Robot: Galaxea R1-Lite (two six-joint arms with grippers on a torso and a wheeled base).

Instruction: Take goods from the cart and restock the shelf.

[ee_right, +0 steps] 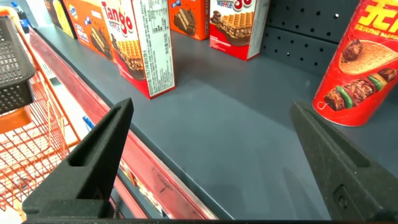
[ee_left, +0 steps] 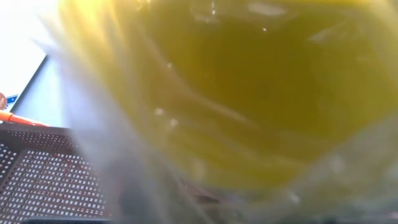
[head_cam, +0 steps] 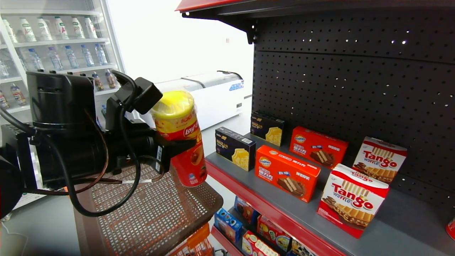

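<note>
A red chip can with a yellow lid [head_cam: 183, 138] hangs upright above the brown mesh cart basket [head_cam: 156, 213], just left of the shelf's end. My left gripper [head_cam: 179, 145] is shut on its middle from the left. The lid [ee_left: 249, 93] sits right in front of the left wrist camera, with the cart mesh [ee_left: 37, 180] below. My right gripper [ee_right: 214, 168] stands open over a bare stretch of the grey shelf board [ee_right: 249, 124], nothing between its fingers. Another red chip can [ee_right: 360, 68] stands on the shelf beyond it.
The shelf [head_cam: 401, 220] carries dark boxes [head_cam: 235, 147], orange boxes [head_cam: 286, 172] and red-and-white wafer boxes [head_cam: 352, 199] in two rows. A wafer box [ee_right: 140, 43] stands close to my right gripper. An orange wire cart [ee_right: 31, 143] is below the shelf edge. Lower shelves hold more goods [head_cam: 249, 227].
</note>
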